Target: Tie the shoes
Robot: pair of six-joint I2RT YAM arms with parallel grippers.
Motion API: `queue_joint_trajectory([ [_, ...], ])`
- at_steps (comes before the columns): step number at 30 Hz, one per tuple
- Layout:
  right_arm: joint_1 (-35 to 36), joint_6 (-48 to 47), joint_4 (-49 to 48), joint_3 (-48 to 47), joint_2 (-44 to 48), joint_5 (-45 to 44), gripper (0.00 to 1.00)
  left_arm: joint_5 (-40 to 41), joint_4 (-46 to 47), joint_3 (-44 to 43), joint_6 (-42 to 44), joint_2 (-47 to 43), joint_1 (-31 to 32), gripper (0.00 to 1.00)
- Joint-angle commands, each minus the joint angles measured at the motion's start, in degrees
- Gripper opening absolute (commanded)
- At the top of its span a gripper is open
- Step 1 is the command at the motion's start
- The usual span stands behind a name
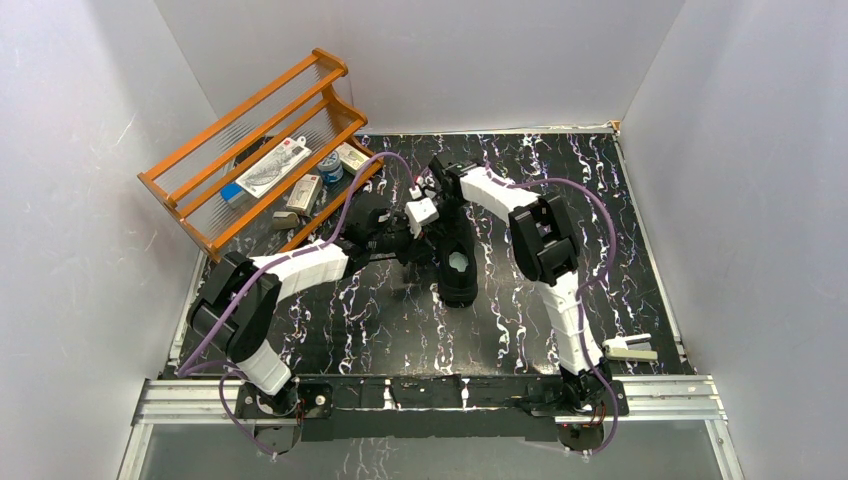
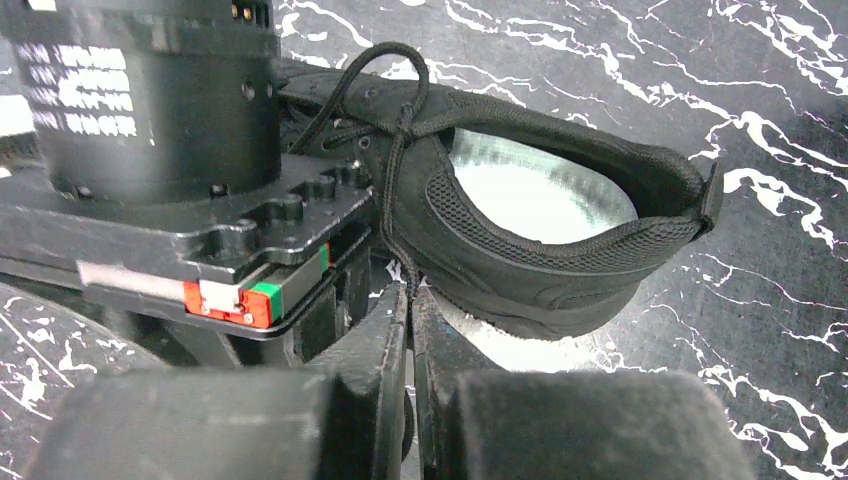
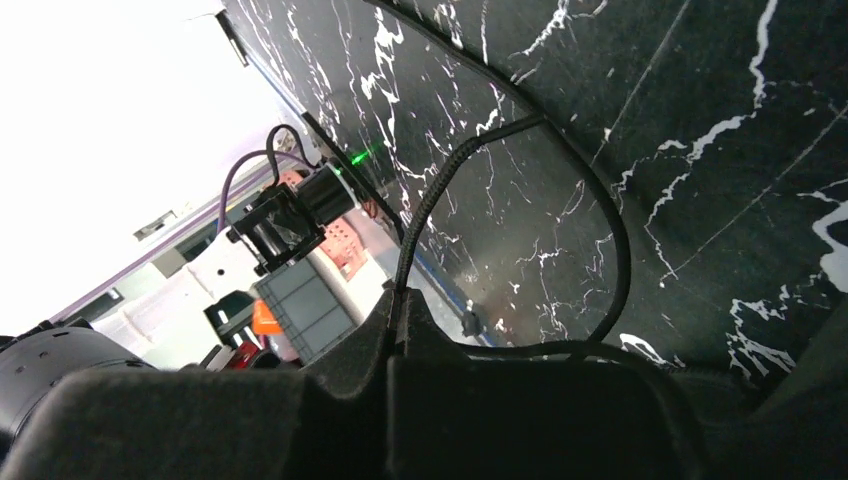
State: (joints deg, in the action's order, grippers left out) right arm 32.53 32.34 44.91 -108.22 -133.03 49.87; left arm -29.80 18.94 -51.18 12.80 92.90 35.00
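The black low-top sneaker [image 1: 458, 265] lies on the marbled mat in the middle of the top view, its pale insole [image 2: 530, 195] showing in the left wrist view. My left gripper [image 2: 410, 300] sits beside the shoe's side and is shut on a thin black lace [image 2: 393, 190] that runs up to the eyelets and a small loop. My right gripper [image 3: 400, 298] is shut on another lace strand [image 3: 440, 195], which rises from the jaws and curves round in a big loop over the mat. In the top view both grippers meet at the shoe's left side.
An orange wooden rack [image 1: 265, 150] with small packets stands at the back left. A white tool [image 1: 630, 347] lies near the right arm's base. Grey walls close in the mat on three sides.
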Motion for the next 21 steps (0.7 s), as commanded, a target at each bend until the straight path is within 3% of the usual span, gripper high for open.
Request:
queue_joint_trajectory([
  [1,0.37,-8.79,16.69,-7.89,-4.65,3.20,0.02,-3.28,4.77,-0.14,2.91,-1.25,0.04,0.00],
  [3,0.72,-10.80,19.77,-9.89,-6.44,2.82,0.05,-3.65,5.31,-0.58,2.66,-0.62,0.06,0.00],
  [7,0.13,-11.01,19.52,-9.94,-5.76,3.50,0.27,-4.43,6.00,-0.94,1.30,0.02,0.05,0.00],
  [13,-5.34,-5.46,11.83,-9.56,-0.70,7.06,0.42,-4.44,6.12,-0.60,-1.28,-0.34,0.06,0.00],
  [21,-11.63,-9.47,10.48,-7.05,10.51,0.63,0.48,-1.50,6.42,-1.25,-9.64,-0.10,-0.42,0.00],
])
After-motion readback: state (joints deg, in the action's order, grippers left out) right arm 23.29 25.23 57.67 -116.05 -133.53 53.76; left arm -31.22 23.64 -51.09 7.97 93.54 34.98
